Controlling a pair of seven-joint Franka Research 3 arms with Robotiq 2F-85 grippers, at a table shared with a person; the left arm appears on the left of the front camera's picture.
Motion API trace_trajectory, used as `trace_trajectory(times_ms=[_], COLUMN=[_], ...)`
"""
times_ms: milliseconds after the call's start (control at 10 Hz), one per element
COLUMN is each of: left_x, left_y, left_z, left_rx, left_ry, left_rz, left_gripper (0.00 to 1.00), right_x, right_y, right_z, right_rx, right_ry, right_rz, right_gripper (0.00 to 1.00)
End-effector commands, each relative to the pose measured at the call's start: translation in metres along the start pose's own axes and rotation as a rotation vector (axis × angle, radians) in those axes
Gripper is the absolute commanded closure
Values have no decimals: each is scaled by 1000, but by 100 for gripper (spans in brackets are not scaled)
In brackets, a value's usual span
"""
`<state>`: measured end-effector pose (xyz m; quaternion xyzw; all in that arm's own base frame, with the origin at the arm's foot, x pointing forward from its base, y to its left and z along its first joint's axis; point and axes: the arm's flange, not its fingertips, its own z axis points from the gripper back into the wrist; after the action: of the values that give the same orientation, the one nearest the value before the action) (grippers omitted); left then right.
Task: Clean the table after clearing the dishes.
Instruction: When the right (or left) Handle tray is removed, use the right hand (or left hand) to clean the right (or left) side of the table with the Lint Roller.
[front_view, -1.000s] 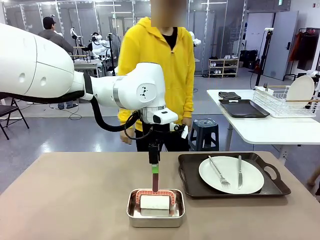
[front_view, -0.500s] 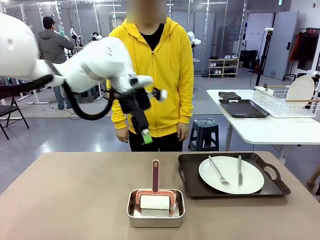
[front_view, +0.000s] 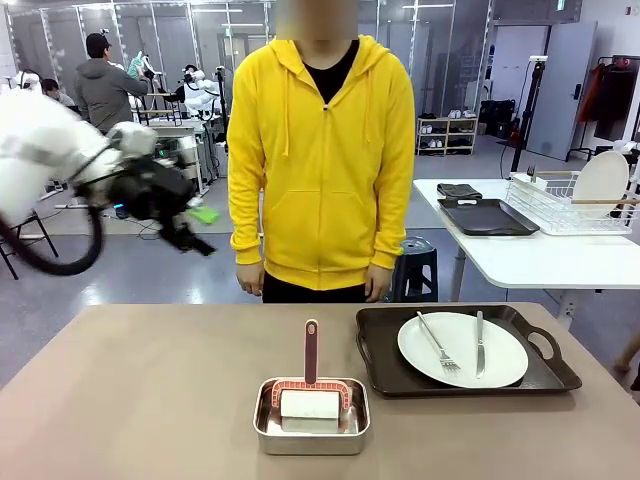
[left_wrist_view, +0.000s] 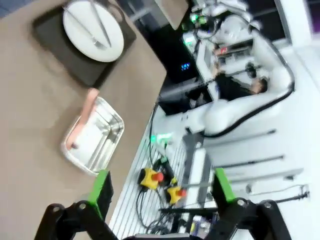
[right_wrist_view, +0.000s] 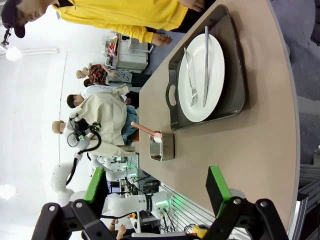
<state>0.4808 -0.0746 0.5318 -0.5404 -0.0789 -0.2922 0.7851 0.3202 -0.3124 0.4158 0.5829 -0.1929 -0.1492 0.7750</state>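
Both spread and empty, left claw (left_wrist_view: 161, 191) and right claw (right_wrist_view: 156, 189); tray (front_view: 385, 378) with plate (front_view: 505, 352) sits right-centre on surface (front_view: 130, 400), so likely best to pinch its handle (front_view: 547, 345) and lift level, keeping fork (front_view: 437, 343) put.

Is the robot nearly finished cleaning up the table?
Not yet. Maybe done: one dark tray lies on the white side table. In hand: nothing; the left end effector and right end effector are open and empty. Left: the plate, fork and knife on their tray, then rolling the table with the roller waiting in the steel pan.
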Motion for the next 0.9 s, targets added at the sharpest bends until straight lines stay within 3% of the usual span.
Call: trace_trajectory(times_ms=[0,100,300,500,600,700,800], left_x=[-70,-112,-169,-210,-224,-235,-248], left_y=[17,32,46,51,56,58,64], left_z=[40,71,116,156,170,180,190], left_rx=[29,30,-1,32,14,-46,-23], left_ry=[-210,-311,-374,-409,-380,-397,-460], left_rz=[74,114,91,91,79,64,69], left_gripper=[0,0,0,0,0,0,0], right_x=[-1,-1,-1,-1,-1,-1,-1], right_y=[3,3,3,3,3,3,3], right_z=[0,0,0,0,0,0,0], right_rx=[3,3,3,3,3,3,3], right_ry=[0,0,0,0,0,0,0], right_rz=[6,6,6,6,6,6,6], right_gripper=[0,0,0,0,0,0,0])
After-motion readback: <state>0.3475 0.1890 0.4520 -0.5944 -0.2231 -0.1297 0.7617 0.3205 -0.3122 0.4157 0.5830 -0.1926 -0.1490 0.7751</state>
